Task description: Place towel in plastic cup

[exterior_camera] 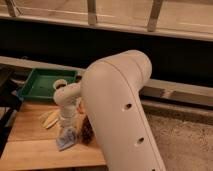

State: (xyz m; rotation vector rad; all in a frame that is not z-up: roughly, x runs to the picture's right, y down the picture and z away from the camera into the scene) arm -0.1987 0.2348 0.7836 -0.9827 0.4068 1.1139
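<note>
A crumpled blue-grey towel lies on the wooden table, left of centre. My gripper hangs straight down from the white wrist, right on top of the towel. The big white arm link fills the middle of the view and hides the table to the right of the gripper. No plastic cup shows; it may be behind the arm.
A green tray stands behind the table at the back left. A pale yellow object lies just left of the gripper. A dark reddish object sits just right of the towel. A dark wall and rail run behind.
</note>
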